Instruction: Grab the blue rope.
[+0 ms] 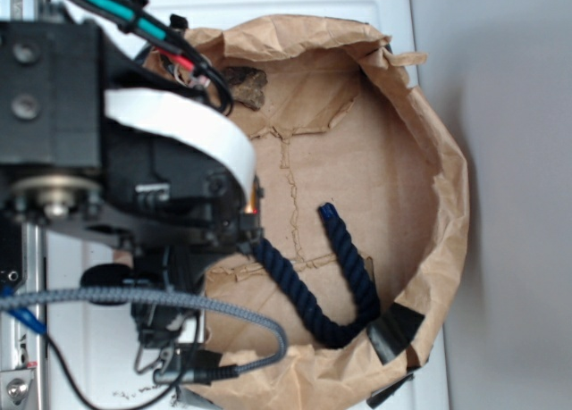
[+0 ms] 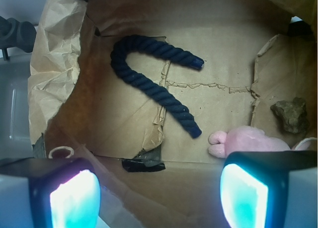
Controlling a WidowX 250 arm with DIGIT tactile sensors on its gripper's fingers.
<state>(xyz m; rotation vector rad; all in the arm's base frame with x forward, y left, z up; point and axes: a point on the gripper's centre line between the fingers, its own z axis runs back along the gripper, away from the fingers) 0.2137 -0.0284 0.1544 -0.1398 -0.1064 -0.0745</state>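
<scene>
From my wrist feed, the pincer hangs spread wide, its two glowing cyan pads holding nothing, above the crumpled brown paper bag. The thick dark navy twisted rope lies bent in a U on the bag's floor, untouched. Just beside its nearer end rests a pink plush toy, with a rough dark grey stone close by. In the exterior view, the rope lies near the bag's lower wall.

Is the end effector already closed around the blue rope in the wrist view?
No. The blue rope lies free on the bag floor, well clear of the open end effector.
</scene>
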